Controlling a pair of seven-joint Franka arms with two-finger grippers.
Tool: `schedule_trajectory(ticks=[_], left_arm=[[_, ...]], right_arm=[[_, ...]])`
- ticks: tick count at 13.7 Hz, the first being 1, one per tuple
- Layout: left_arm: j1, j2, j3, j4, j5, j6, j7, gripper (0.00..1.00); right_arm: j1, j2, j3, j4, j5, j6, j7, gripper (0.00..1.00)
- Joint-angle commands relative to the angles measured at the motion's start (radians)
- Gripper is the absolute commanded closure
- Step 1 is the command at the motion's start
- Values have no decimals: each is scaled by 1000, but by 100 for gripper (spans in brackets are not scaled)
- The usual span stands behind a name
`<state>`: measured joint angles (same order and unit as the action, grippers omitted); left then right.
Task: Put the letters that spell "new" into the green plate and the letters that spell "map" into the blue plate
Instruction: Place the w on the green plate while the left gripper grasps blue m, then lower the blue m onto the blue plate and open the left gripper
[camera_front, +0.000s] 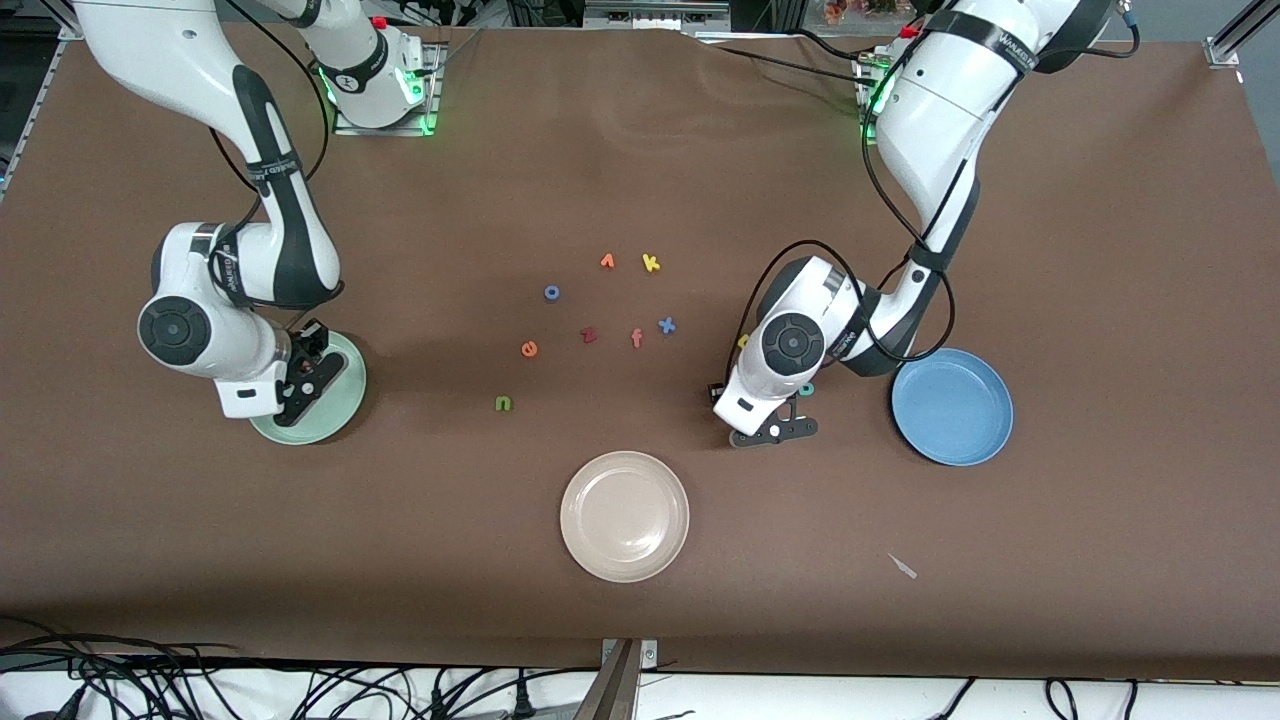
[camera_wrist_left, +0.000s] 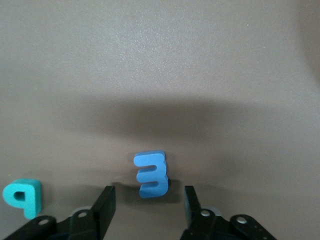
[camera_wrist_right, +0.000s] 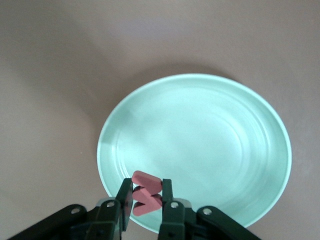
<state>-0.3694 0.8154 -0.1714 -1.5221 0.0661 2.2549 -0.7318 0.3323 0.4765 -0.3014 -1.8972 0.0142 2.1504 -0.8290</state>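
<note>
My right gripper (camera_wrist_right: 147, 196) is shut on the salmon-pink w (camera_wrist_right: 146, 183), low over the rim of the pale green plate (camera_wrist_right: 225, 140) at the right arm's end (camera_front: 330, 425). My left gripper (camera_wrist_left: 148, 200) is open down at the table, one finger on each side of the blue m (camera_wrist_left: 150, 174) without touching it. The teal p (camera_wrist_left: 22, 196) lies beside it. The blue plate (camera_front: 952, 407) is close by, empty. In the front view the yellow a (camera_front: 743, 341) peeks out from under the left arm. The green n (camera_front: 503, 403) and orange e (camera_front: 529, 348) lie mid-table.
A beige plate (camera_front: 625, 515) sits nearest the front camera. Loose letters lie mid-table: blue o (camera_front: 551, 292), yellow k (camera_front: 651, 263), blue x (camera_front: 666, 325), dark red z (camera_front: 589, 335), salmon f (camera_front: 637, 338) and another orange piece (camera_front: 607, 261).
</note>
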Motion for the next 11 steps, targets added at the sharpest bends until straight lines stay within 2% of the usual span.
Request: schedule_trajectory(ticks=[1,2,3,6,7,9,11], left_arm=[[-8,13,4,17,17,12,-20,79],[-6,13,4,17,15,12,-21,92],[-6,13,4,17,15,12,-21,100],[3,-14,4,22,29,-1,-9,100],[21,-63,4,16,21,-18,15,100],[55,-126,3,20,18,-128,78,100],[90,-160,4,7,26,-153,199,100]], right_arm=[[8,-4,5,7,12,-13,106,0],[13,-12,8,7,12,-15,137,0],[16,-19,13,9,12,-15,181,0],[20,-33,28,10,12,-43,299,0],[20,-41,42,10,12,-43,342,0],[20,-48,63,10,12,-43,439,0],[20,-61,88,10,13,-43,540,0]])
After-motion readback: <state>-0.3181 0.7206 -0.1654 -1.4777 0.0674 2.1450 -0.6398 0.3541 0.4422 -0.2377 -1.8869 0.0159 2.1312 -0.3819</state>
